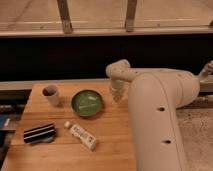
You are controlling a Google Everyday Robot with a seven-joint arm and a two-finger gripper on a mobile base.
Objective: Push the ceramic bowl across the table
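The ceramic bowl (86, 102) is green, round and shallow and sits on the wooden table (60, 150) near its middle, toward the far edge. My gripper (117, 95) hangs from the white arm just to the right of the bowl, a short gap away, low over the table. The large white arm (152, 115) covers the right part of the table.
A small white cup (50, 94) with a dark inside stands left of the bowl. A white bottle (82, 135) lies in front of the bowl. A black and white striped object (39, 133) lies at the front left. A dark wall and railing run behind the table.
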